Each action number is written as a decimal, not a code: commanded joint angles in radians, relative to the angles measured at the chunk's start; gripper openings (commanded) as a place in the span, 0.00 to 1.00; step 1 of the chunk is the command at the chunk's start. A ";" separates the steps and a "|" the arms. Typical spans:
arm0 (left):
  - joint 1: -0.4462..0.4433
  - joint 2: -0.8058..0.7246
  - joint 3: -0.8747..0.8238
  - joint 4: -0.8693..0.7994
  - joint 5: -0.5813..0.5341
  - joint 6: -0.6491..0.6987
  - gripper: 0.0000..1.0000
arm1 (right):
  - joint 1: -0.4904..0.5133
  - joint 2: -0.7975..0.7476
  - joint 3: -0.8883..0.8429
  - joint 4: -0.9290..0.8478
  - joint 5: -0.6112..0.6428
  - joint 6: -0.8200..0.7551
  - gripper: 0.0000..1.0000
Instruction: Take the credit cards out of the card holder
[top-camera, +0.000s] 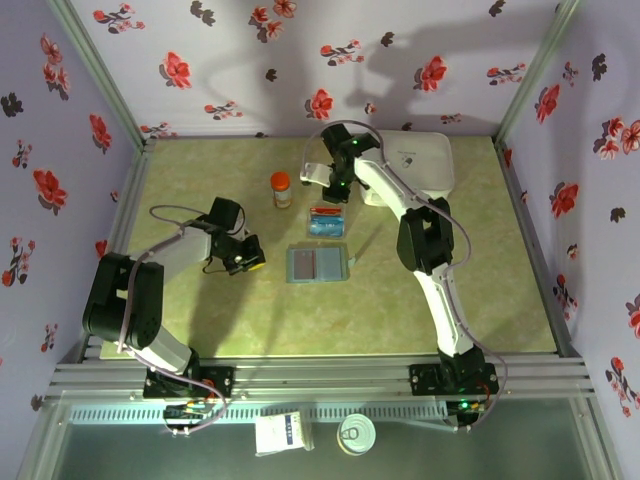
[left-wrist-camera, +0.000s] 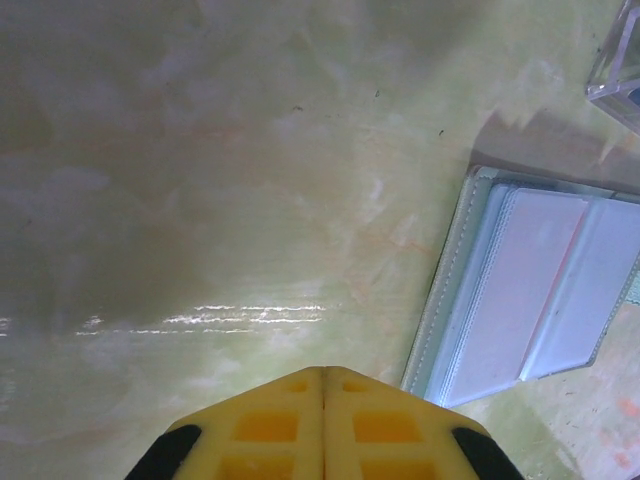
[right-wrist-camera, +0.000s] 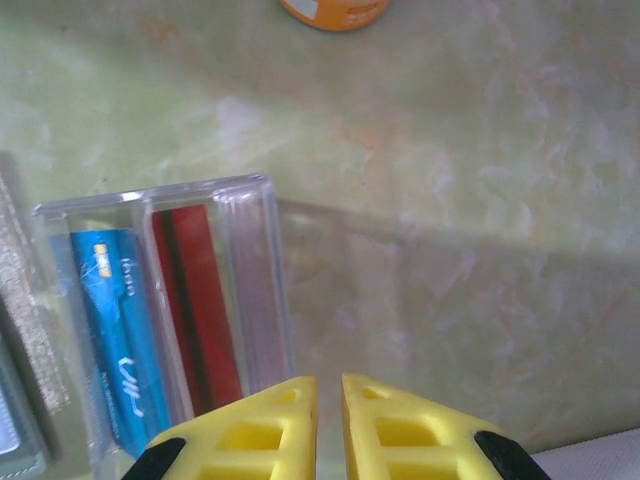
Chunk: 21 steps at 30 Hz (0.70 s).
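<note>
The card holder (top-camera: 317, 264) lies open and flat in the middle of the table, a grey-blue bifold with pale pockets; its left panel (left-wrist-camera: 530, 290) is close in the left wrist view. A blue card (right-wrist-camera: 115, 330) and a red card (right-wrist-camera: 195, 300) lie side by side in a clear plastic tray (top-camera: 327, 221) just behind the holder. My left gripper (top-camera: 253, 264) rests shut and empty just left of the holder (left-wrist-camera: 322, 372). My right gripper (top-camera: 334, 188) hovers beside the tray's clear flap (right-wrist-camera: 250, 280); its jaws (right-wrist-camera: 330, 385) stand a narrow gap apart with nothing between them.
An orange-capped bottle (top-camera: 282, 189) stands left of the tray, ahead of the right gripper (right-wrist-camera: 335, 10). A white zip case (top-camera: 415, 165) lies at the back right. Floral walls enclose the table on three sides.
</note>
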 joint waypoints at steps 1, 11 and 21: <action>0.008 -0.007 0.009 -0.029 0.012 0.022 0.07 | 0.007 -0.043 -0.017 0.036 0.027 0.026 0.16; 0.008 -0.015 0.017 -0.033 0.012 0.021 0.07 | 0.024 -0.142 -0.102 0.087 0.031 0.085 0.35; 0.007 -0.033 -0.001 -0.020 0.015 0.015 0.07 | 0.050 -0.191 -0.228 0.086 -0.010 0.089 0.61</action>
